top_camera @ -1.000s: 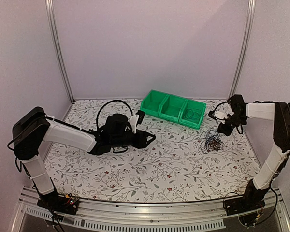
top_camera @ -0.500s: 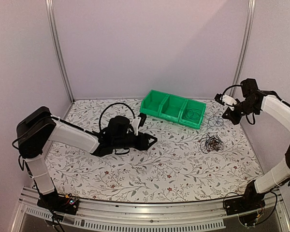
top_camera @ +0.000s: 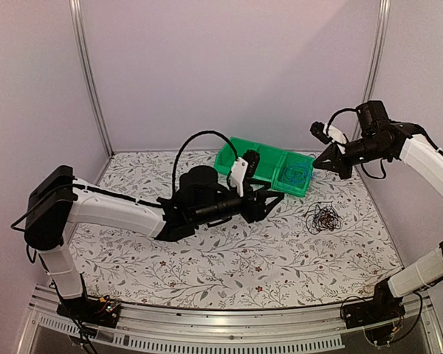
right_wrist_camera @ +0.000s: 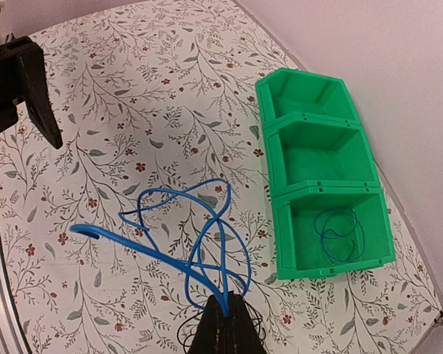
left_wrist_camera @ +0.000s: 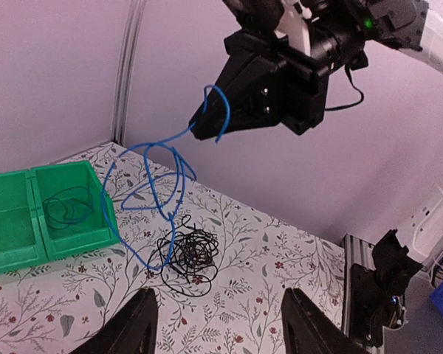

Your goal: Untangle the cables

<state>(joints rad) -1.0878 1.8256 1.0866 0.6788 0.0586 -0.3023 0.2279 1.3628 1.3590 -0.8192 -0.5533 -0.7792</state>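
My right gripper point(right_wrist_camera: 227, 313) is shut on a blue cable point(right_wrist_camera: 207, 236), which hangs from it in loose loops above the table. In the left wrist view the same blue cable point(left_wrist_camera: 155, 184) dangles from the right gripper point(left_wrist_camera: 207, 129), its lowest loop reaching down beside a black tangle of cables point(left_wrist_camera: 188, 254) on the table. From above, that black tangle point(top_camera: 323, 217) lies right of my left gripper point(top_camera: 269, 203). The left gripper point(left_wrist_camera: 225, 332) is open with nothing between its fingers, and it points towards the tangle.
A green three-compartment bin point(top_camera: 295, 189) stands at the back; its right compartment holds a thin blue-teal cable point(right_wrist_camera: 340, 232). The hanging cable is close to that end of the bin point(left_wrist_camera: 74, 240). A floral cloth covers the table.
The right gripper has risen and swung left, lifting the blue cable off the tangle. The left arm has reached right towards the tangle, and its jaws have widened.
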